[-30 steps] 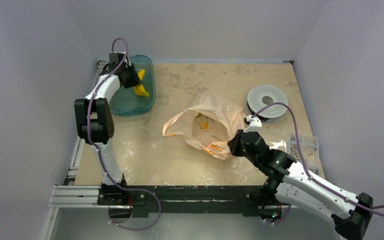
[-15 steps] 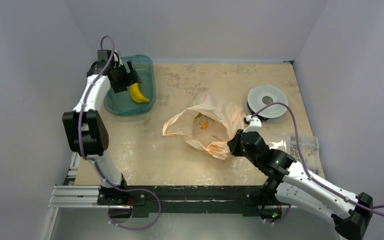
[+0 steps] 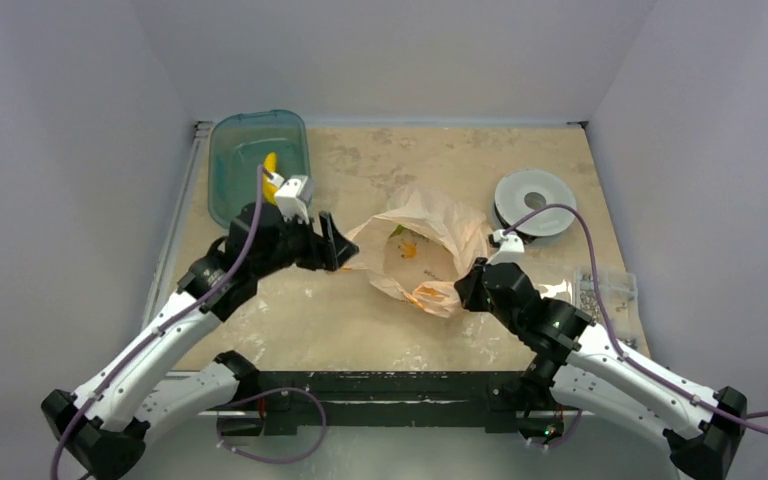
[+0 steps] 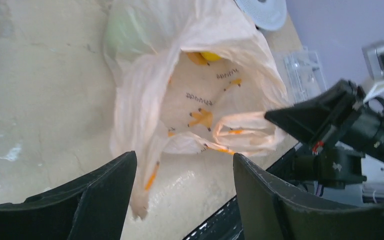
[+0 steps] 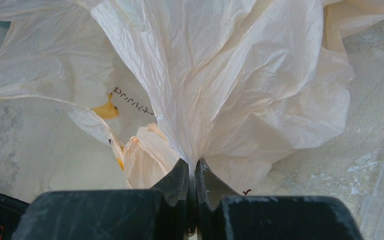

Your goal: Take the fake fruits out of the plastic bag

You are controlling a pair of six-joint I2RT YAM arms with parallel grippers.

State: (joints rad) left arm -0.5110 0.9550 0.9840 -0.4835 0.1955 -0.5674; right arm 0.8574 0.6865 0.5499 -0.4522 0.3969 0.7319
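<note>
- Fake fruits are split between two places. A yellow banana [image 3: 271,163] lies in the teal tub [image 3: 240,140] at the far left of the table [image 3: 520,150], and the others are inside the plastic bag [image 3: 430,225] at mid-table.
- The left wrist view shows a yellow-orange fruit [image 4: 207,55] deep at the bag's closed end. A green one [image 4: 122,35] shows only as a blur through the film.
- The right gripper [image 5: 192,170] has its jaws together, clamped on a gathered fold of the bag's near edge.
- The left gripper [image 4: 182,167] hangs just outside the bag's mouth, jaws wide apart and holding nothing.
- The step in hand looks like the reach for the next fruit.
- The right pinch should stay firm and a little raised, so that the mouth stays open and the bag cannot slide along with the reaching arm.
- A loop handle [image 4: 240,131] droops across the lower side of the opening. The left fingers had best enter above it so they don't snag it.
- The jaws should stay apart until they straddle the yellow-orange fruit, then close on the fruit alone. Any film caught in the grip would likely drag the whole bag out.
- The fruits are glossy and rounded, so a grip across the middle seems safer than one near an end.
- Coming back out along the line of entry should keep the thin film from catching.
</note>
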